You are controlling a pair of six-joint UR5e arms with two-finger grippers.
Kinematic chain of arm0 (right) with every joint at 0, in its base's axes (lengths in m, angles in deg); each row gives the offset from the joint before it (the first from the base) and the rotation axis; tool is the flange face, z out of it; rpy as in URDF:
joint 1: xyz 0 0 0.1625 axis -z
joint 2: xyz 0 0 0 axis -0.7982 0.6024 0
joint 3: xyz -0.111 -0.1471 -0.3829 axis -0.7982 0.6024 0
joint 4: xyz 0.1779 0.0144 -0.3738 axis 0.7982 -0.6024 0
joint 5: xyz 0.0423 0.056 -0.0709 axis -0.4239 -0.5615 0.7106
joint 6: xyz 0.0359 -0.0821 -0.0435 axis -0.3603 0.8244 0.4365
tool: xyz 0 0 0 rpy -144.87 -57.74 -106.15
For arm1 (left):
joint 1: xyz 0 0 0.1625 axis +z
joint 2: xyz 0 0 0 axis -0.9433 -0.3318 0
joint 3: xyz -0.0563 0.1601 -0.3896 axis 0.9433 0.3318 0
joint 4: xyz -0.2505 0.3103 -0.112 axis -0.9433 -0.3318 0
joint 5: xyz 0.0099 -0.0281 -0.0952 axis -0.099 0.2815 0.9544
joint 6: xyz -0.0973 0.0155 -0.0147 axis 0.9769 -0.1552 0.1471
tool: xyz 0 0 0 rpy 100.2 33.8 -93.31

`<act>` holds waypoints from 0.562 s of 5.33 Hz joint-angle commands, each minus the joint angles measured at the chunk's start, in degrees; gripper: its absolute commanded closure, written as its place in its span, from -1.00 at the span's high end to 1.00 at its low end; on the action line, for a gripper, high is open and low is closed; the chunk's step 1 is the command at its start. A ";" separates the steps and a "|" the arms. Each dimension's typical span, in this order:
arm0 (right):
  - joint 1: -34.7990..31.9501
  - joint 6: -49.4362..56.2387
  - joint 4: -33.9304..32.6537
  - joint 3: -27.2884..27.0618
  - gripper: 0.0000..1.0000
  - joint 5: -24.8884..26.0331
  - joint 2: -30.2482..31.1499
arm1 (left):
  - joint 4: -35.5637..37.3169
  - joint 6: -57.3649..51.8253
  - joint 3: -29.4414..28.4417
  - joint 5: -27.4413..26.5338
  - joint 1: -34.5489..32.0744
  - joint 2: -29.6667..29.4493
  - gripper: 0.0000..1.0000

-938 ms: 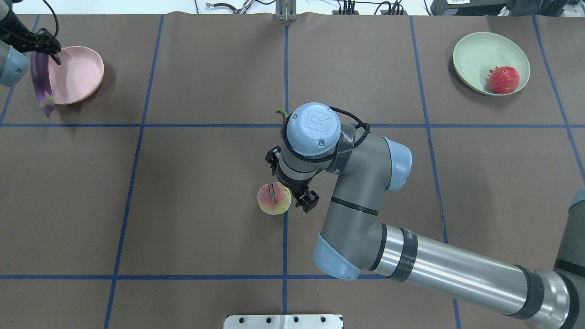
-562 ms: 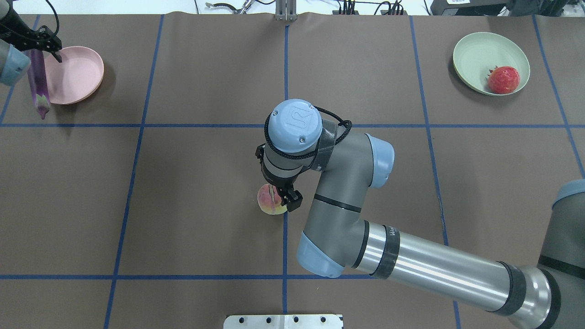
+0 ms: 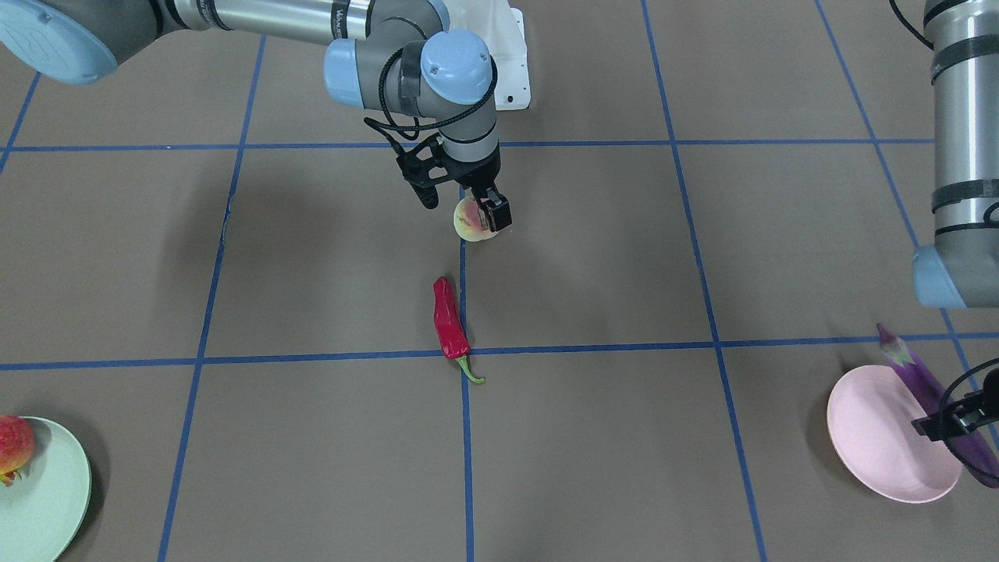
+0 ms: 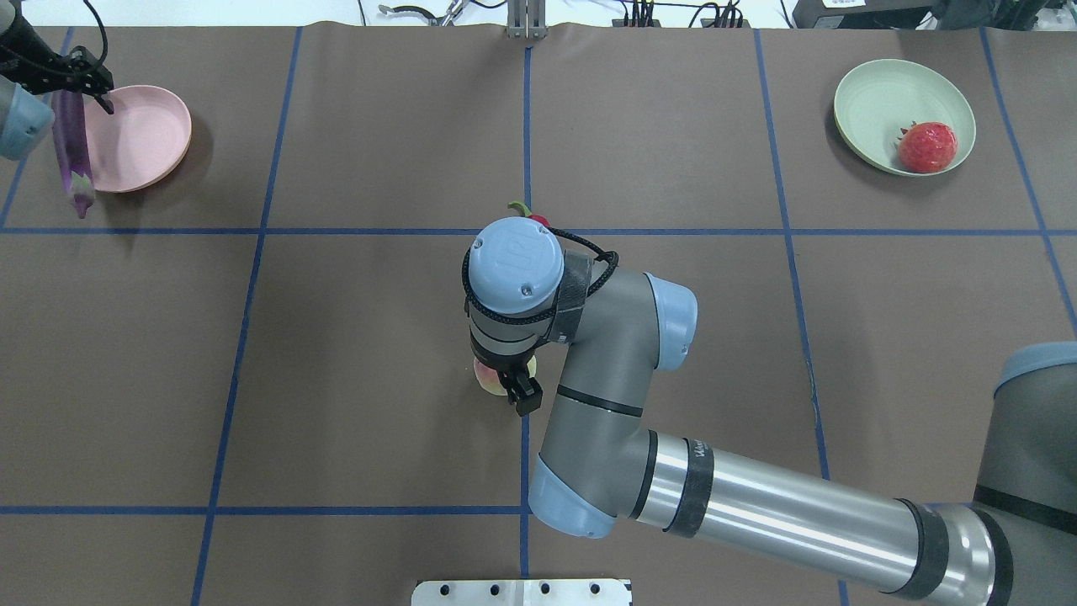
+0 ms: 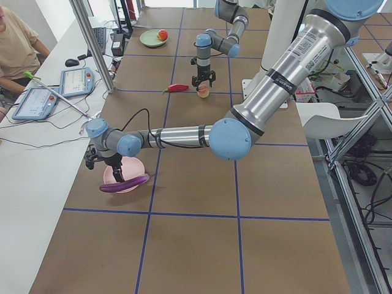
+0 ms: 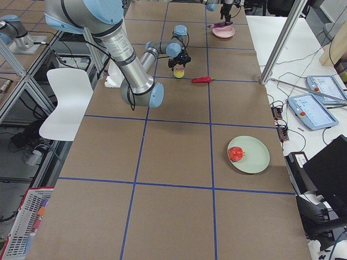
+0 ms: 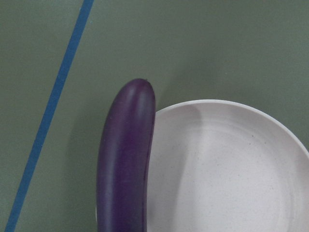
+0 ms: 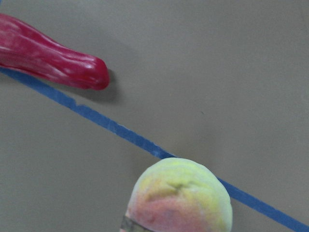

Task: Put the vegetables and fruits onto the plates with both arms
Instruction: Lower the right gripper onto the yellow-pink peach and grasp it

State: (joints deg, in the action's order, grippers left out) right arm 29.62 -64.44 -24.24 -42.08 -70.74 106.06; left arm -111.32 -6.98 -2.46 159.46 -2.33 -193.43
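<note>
My left gripper (image 4: 80,84) is open above the purple eggplant (image 4: 71,151), which lies across the near-left rim of the pink plate (image 4: 143,135); the left wrist view shows the eggplant (image 7: 125,164) overlapping the plate's rim (image 7: 227,169). My right gripper (image 3: 462,204) is open at the table's middle, with its fingers on either side of the peach (image 3: 471,225). The peach fills the bottom of the right wrist view (image 8: 181,198). The red chili (image 3: 449,320) lies on the table just beyond it. The bumpy red fruit (image 4: 927,146) lies in the mint-green plate (image 4: 879,101).
Brown table cover with blue tape grid lines. The right arm's elbow and forearm (image 4: 757,505) stretch over the near right part of the table. A white base plate (image 4: 522,592) sits at the near edge. Operators' tablets (image 5: 37,101) lie on a side desk.
My right wrist has moved left and toward the robot, over the peach, so it hides most of it. The eggplant under my left gripper has shifted slightly.
</note>
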 commanded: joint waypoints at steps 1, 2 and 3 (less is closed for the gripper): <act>0.39 0.25 -0.14 1.36 1.00 0.37 -0.01 | -0.02 3.30 3.47 -0.02 0.00 1.89 1.00; 0.22 0.43 -0.14 1.28 0.99 0.37 -0.10 | -0.11 3.33 4.44 -0.02 0.00 2.68 1.00; 0.04 0.34 -0.23 1.28 0.81 0.63 -0.28 | -0.20 3.41 4.80 -0.02 0.00 3.12 1.00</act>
State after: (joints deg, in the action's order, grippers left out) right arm 29.82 -64.10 -24.40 -40.85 -70.31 105.93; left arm -111.43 -3.83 1.73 159.44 -2.33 -190.84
